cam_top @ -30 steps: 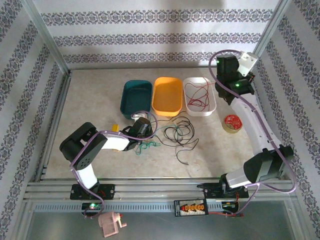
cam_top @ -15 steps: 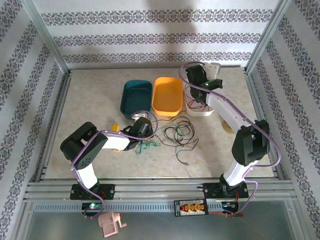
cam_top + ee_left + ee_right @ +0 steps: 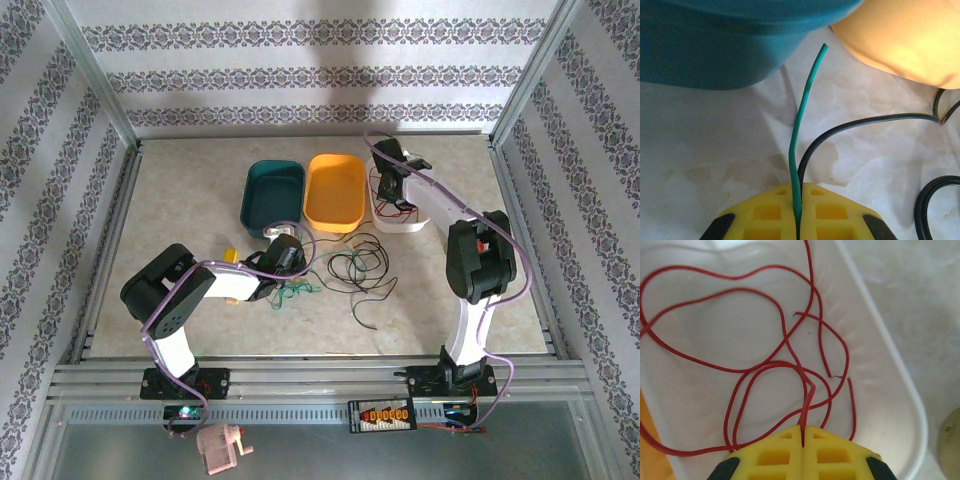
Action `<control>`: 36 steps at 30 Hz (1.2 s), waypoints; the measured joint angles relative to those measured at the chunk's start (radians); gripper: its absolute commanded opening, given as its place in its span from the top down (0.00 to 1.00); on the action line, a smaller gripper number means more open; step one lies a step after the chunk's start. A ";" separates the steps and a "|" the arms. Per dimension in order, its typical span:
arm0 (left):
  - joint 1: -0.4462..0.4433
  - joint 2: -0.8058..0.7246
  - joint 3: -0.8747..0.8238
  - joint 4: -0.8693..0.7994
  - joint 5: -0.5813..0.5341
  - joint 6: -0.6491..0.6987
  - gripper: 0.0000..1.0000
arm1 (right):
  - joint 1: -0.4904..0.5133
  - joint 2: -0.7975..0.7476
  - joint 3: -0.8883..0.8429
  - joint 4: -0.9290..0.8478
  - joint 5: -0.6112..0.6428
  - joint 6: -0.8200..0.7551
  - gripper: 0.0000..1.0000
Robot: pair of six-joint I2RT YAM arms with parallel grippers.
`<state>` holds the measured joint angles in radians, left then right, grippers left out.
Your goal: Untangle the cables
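The left gripper (image 3: pixel 797 220) pinches the green cable (image 3: pixel 796 135); the right gripper (image 3: pixel 803 437) pinches the red cable (image 3: pixel 806 402) in the tray (image 3: pixel 880 390). A hard pull could drag the black cable (image 3: pixel 865 119) along.

Red cable (image 3: pixel 807 405) looped in tray (image 3: pixel 880 340); green cable (image 3: pixel 796 125), black cable (image 3: pixel 880 117) (looping) on table (image 3: pixel 715 150)

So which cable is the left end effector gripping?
The green cable, pinched in the left end effector. The black cable curves away beside it, also pinched; the red cable, in the white tray, is held by the right end effector.
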<state>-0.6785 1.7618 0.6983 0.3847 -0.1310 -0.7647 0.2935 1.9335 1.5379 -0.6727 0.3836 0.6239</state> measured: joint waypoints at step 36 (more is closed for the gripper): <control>0.000 -0.037 -0.016 0.024 0.097 0.012 1.00 | 0.294 -0.401 -0.444 0.248 -0.537 -0.090 0.52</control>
<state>-0.6785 1.7252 0.6827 0.4091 -0.0345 -0.7528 0.5880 1.5330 1.0939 -0.4252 -0.1532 0.5343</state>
